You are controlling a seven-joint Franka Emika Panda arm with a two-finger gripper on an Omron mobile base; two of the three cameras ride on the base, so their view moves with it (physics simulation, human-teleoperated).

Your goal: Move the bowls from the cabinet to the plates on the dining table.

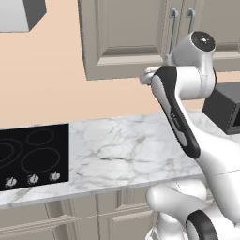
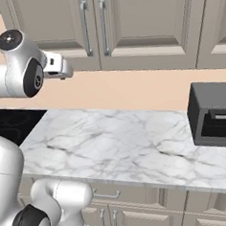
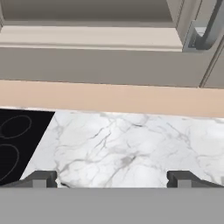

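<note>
The grey-beige wall cabinet (image 1: 126,37) (image 2: 141,26) hangs above the counter with its panelled doors shut, so the bowls are hidden. Two silver bar handles (image 2: 85,26) stand side by side at the door seam; one handle (image 3: 210,30) shows at the upper right of the hand view. My gripper (image 3: 112,179) is open with nothing between its fingertips (image 3: 41,178). It is raised over the counter, just below the cabinet's bottom edge (image 3: 87,65) and left of the handles. My hand (image 2: 58,66) points toward the wall. The plates and the dining table are out of view.
A marble counter (image 1: 126,150) runs below, with a black cooktop (image 1: 33,154) and its knobs at the left. A dark boxy appliance (image 2: 213,114) stands on the counter at the right. A grey hood (image 1: 21,14) hangs at the upper left. Low drawer units sit under the counter.
</note>
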